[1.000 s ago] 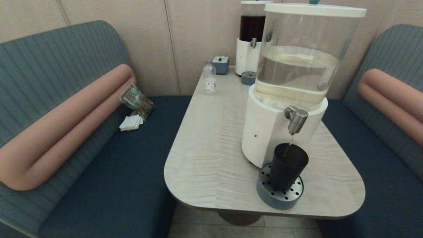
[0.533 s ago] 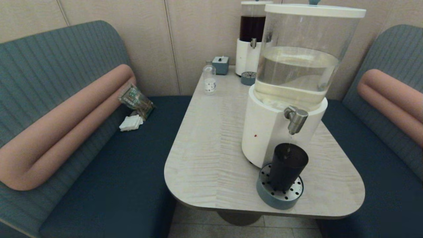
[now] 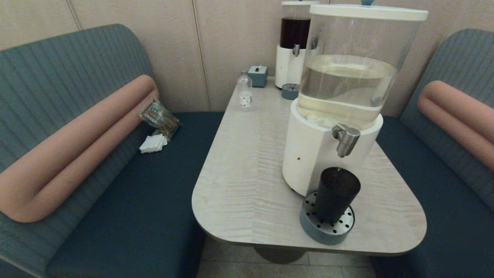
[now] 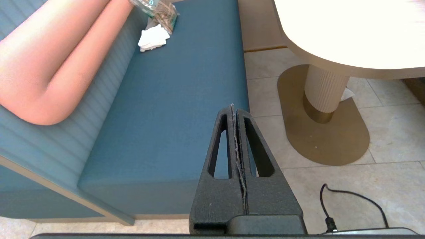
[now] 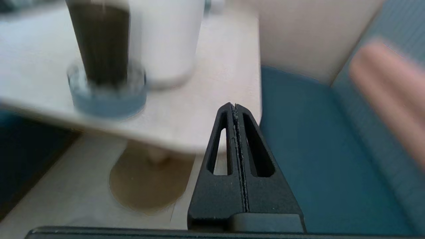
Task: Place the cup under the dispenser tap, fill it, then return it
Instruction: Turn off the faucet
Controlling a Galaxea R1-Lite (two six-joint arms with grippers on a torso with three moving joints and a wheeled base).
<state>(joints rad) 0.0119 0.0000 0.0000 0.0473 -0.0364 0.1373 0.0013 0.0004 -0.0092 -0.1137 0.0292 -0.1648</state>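
Observation:
The black cup (image 3: 334,195) stands upright on the round blue-grey drip tray (image 3: 326,227), directly under the brushed-steel dispenser tap (image 3: 346,139) of the big white-based dispenser (image 3: 328,150). In the right wrist view the cup (image 5: 101,43) shows on its tray beyond the table edge. My right gripper (image 5: 235,106) is shut and empty, low beside the table's near right corner, well apart from the cup. My left gripper (image 4: 233,107) is shut and empty, parked low over the blue bench and the floor. Neither arm shows in the head view.
A smaller dark-liquid dispenser (image 3: 293,46), a clear bottle (image 3: 244,92) and a small blue box (image 3: 257,75) stand at the table's far end. Blue benches flank the table (image 3: 247,162); a packet and napkins (image 3: 154,143) lie on the left one. The table pedestal (image 4: 323,96) rises from the floor.
The thin stream from the tap into the cup has thinned to almost nothing. The cup and the dispenser have not moved.

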